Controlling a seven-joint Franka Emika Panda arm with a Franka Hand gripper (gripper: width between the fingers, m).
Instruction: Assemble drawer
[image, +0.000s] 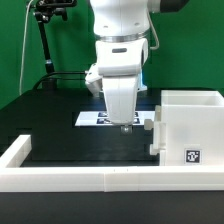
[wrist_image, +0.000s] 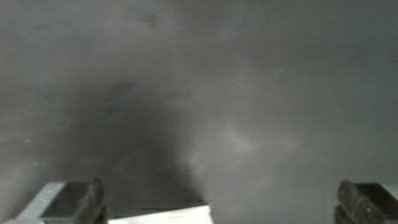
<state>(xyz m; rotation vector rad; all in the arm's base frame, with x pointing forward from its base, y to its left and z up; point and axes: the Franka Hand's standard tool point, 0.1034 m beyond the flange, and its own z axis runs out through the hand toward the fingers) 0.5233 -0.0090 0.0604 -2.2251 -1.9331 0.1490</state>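
Observation:
The drawer's tall white box-shaped shell (image: 190, 125) stands on the black table at the exterior view's right, open-topped, with a square tag on its front. A small white piece (image: 150, 124) juts from the shell's left side; I cannot tell whether it is a tray. My gripper (image: 124, 126) points straight down just left of that piece, close to the table. In the wrist view my gripper (wrist_image: 217, 205) is open and empty, its fingers (wrist_image: 71, 205) wide apart over blurred dark table. No tray shows clearly.
The marker board (image: 92, 118) lies flat behind my gripper; a white patch (wrist_image: 169, 215) in the wrist view may be its edge. The long low white rim wall (image: 80, 178) runs along the front and the exterior view's left. A black stand (image: 45, 45) rises at the back left.

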